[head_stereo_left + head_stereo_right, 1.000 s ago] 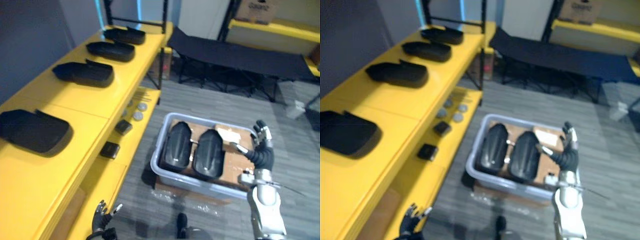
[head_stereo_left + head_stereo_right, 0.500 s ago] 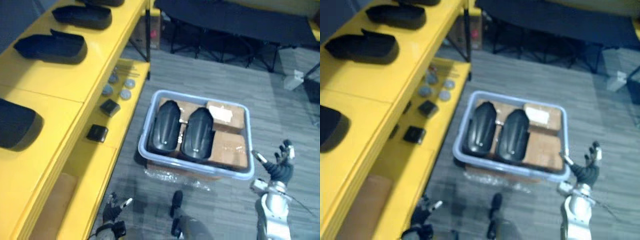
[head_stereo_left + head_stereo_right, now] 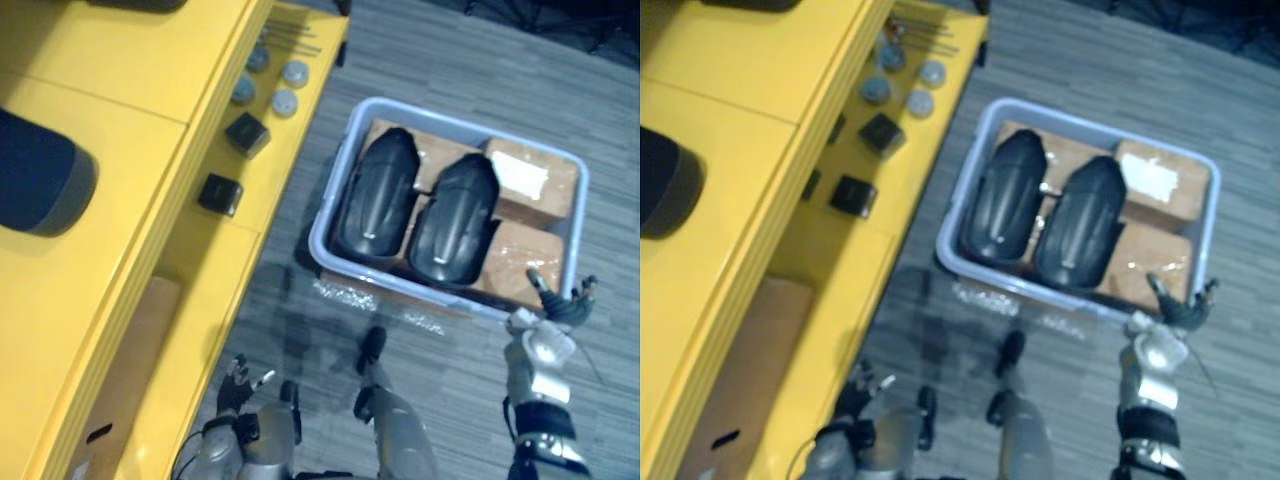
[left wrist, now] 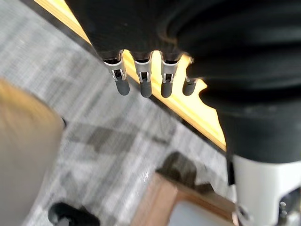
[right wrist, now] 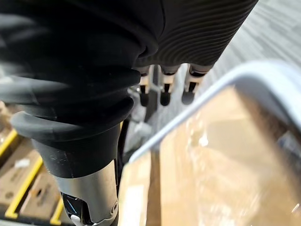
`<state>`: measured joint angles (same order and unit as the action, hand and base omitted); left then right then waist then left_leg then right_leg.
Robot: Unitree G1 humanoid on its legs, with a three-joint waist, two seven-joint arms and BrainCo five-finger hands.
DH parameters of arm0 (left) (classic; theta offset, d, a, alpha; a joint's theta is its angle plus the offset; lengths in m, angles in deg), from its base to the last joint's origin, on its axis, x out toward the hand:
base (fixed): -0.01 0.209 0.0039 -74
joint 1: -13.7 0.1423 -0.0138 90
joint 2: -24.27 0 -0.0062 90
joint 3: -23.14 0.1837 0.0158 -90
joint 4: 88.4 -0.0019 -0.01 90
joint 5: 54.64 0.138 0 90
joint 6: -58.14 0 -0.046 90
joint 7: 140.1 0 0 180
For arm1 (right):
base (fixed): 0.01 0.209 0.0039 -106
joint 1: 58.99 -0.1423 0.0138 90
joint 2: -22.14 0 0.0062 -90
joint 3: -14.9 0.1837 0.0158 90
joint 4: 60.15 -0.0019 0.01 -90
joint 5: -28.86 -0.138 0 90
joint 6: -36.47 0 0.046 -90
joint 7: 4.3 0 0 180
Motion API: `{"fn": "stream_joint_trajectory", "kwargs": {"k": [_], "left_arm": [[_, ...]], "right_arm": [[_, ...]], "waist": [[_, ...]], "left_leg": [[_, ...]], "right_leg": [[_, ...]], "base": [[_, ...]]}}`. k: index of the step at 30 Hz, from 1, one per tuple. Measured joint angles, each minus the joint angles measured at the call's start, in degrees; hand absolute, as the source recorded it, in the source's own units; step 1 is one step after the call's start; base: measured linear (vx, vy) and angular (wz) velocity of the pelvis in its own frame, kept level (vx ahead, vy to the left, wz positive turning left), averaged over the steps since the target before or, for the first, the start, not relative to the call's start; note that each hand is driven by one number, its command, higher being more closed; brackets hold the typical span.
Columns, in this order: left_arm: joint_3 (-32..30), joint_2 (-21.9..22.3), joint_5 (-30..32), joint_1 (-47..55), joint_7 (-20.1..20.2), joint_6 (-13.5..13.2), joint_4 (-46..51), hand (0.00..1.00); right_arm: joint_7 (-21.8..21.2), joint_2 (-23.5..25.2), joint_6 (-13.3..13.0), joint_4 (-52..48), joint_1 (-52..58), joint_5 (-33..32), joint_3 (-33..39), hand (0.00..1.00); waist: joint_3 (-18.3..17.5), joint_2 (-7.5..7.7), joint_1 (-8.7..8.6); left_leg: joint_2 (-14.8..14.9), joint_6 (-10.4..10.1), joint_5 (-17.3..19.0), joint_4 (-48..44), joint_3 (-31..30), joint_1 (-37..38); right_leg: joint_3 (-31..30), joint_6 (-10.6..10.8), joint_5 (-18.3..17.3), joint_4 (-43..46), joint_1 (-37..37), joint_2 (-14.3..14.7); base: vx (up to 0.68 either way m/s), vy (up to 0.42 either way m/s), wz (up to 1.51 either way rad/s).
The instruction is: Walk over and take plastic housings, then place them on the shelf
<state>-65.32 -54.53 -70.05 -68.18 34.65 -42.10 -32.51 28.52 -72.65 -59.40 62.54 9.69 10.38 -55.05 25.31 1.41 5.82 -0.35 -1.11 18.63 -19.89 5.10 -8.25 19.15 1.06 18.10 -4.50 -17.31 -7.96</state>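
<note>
Left eye view, looking down: a pale blue-grey plastic tub [image 3: 400, 285] stands on a cardboard box on a grey plank floor [image 3: 470, 60], just beside a long yellow shelf unit [image 3: 110, 60]. Inside the tub, two rounded black plastic housings [image 3: 377, 195] lie side by side, close together, on brown cardboard boxes [image 3: 520, 265] that fill the rest of it. Neither hand is touching them. Another dark housing [image 3: 40, 185] rests on the top yellow board, well apart from the tub. On the lower board lie two small black blocks [image 3: 219, 193] and, further along, a few grey round discs [image 3: 285, 100]. The right hand [image 3: 562, 305] hovers at the tub's near right corner, thumb and fingers spread apart and empty. In the right wrist view its fingers [image 5: 162, 96] hang straight in a row near the tub's pale rim. The left hand [image 3: 240, 378] hangs low by the foot of the shelf, fingers loosely apart. In the left wrist view those fingers [image 4: 143, 84] point straight over the floor, holding nothing, with the yellow shelf edge just past them
</note>
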Motion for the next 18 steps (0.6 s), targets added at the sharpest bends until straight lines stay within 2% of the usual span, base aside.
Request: {"fn": "stream_joint_trajectory", "kwargs": {"k": [4, 10, 12, 18], "left_arm": [[2.0, -1.4, -0.5, -0.8, 1.0, -1.1, -1.3, 0.00], [2.3, -1.6, -0.6, -1.6, 1.6, -1.9, -2.4, 0.00], [2.8, -1.6, -0.6, -1.7, 1.6, -2.2, -2.5, 0.00], [3.7, -2.2, -2.7, -2.0, 1.6, -2.2, -2.6, 0.00]], "right_arm": [[-0.4, -4.8, 0.0, 4.4, -4.9, 0.0, -1.9, 0.00], [-1.9, -6.4, 0.1, 9.4, -9.2, -0.4, -4.4, 0.00], [-3.4, -6.8, 1.3, 9.6, -9.7, -0.4, -5.0, 0.00], [-7.8, -9.9, 8.1, 16.3, -12.7, -0.5, -6.9, 0.00]], "waist": [[1.2, -0.91, 0.18], [1.7, -1.16, 0.29], [1.7, -1.16, 0.28], [1.8, -1.29, 0.35]], "left_leg": [[-1.1, 1.1, 0.8, -2.7, -1.2, -2.2], [-1.5, 1.6, 1.2, -4.6, -1.5, -4.1], [-1.6, 1.6, 1.2, -4.6, -1.5, -4.1], [-1.6, 1.6, 1.4, -5.2, -1.6, -5.1]], "right_leg": [[0.0, 0.4, 0.3, 0.5, -0.8, -1.1], [-0.2, 0.4, 0.3, 2.3, -2.6, -1.6], [-0.3, 0.3, 0.2, 2.5, -2.7, -1.7], [-0.4, 0.0, 0.0, 3.6, -3.9, -1.8]], "base": [[-0.01, 0.073, 0.11], [-0.01, 0.031, 0.03], [0.00, 0.000, 0.00], [-0.01, -0.005, 0.00]]}}
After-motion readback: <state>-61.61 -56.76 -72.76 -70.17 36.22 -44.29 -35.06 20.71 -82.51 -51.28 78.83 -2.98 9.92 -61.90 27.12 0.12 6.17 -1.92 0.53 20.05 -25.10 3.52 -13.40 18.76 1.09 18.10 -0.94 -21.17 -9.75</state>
